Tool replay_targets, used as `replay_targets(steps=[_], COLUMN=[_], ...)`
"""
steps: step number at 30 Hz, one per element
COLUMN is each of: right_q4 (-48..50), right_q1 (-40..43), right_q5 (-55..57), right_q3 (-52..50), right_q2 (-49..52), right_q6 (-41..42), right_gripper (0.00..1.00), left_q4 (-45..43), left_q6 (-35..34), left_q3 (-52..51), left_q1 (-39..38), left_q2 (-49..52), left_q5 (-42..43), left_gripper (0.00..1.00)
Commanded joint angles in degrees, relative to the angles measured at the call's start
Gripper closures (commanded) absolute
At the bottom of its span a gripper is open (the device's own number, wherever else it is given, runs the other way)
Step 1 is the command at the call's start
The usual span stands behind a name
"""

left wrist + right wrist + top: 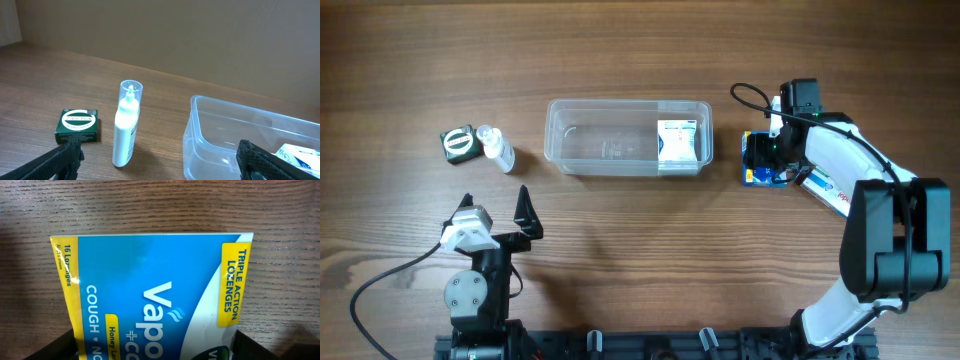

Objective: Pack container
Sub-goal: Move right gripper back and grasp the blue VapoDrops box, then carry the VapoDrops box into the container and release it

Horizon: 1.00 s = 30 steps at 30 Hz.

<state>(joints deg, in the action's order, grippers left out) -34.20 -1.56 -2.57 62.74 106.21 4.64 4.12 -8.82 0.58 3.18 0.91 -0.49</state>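
Two pincers, one job barely begun: the R pincer (766,160) sits low over a blue-and-yellow lozenge carton (150,280) at the right of the bench (640,250), its dark fingers flanking the carton's sides in the wrist view. Whether they are squeezing it or only straddling it can't be told, since the tips are cut off at the frame's bottom edge. The L pincer (496,203) hovers near its base w/ jaws spread wide and nothing between them, pointed toward the items at the left. Just beyond it lie a white squeeze bottle (125,130) w/ a clear cap and, beside that, a small green box (76,125), both on the wood and outside the tub. The container (552,135) rests mid-bench, long side across, between the two groups. One small white-and-blue box (680,142) lies at its right end; the rest of the floor looks bare. Judged from this, approx one item is packed, w/ the carton, bottle and green box left to go in. A white-and-red packet (828,192) shows partly under the R arm; its full shape and label are hidden. Overhead, the arm also covers most of the carton, so it is unclear whether the carton has left the bench.
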Motion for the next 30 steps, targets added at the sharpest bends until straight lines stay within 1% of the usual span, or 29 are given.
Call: replay_targets(steps=[1, 7, 11, 16, 20, 25, 30], right_q4=[-0.26, -4.09, -6.16, -5.01, -2.95, 0.61, 4.39], right_q1=[-0.07, -0.07, -0.07, -0.09, -1.75, -7.82, -15.17], right_q5=[-1.22, -2.62, -6.93, -17.11, -25.68, -25.18, -16.83], right_q3=[-0.31, 3.78, 6.73, 6.8, 6.8, 6.23, 5.92], right_q2=[0.63, -4.0, -10.56, -20.0, -24.57, -24.28, -20.76], right_q6=[0.5, 0.94, 1.51, 2.05, 5.01, 9.22, 15.74], right_gripper=[0.28, 0.28, 0.28, 0.28, 0.29, 0.28, 0.28], left_q4=[0.04, 0.04, 0.04, 0.04, 0.04, 0.04, 0.04], left_q6=[1.07, 1.07, 1.07, 1.07, 1.07, 1.07, 1.07], left_q3=[-0.26, -0.26, -0.26, -0.26, -0.26, -0.26, -0.26], left_q1=[0.42, 0.42, 0.42, 0.42, 0.44, 0.44, 0.44], left_q2=[-0.09, -0.09, -0.09, -0.09, -0.09, -0.09, -0.09], left_q5=[0.5, 0.48, 0.48, 0.48, 0.48, 0.5, 0.5], left_gripper=[0.0, 0.0, 0.0, 0.0, 0.0, 0.0, 0.0])
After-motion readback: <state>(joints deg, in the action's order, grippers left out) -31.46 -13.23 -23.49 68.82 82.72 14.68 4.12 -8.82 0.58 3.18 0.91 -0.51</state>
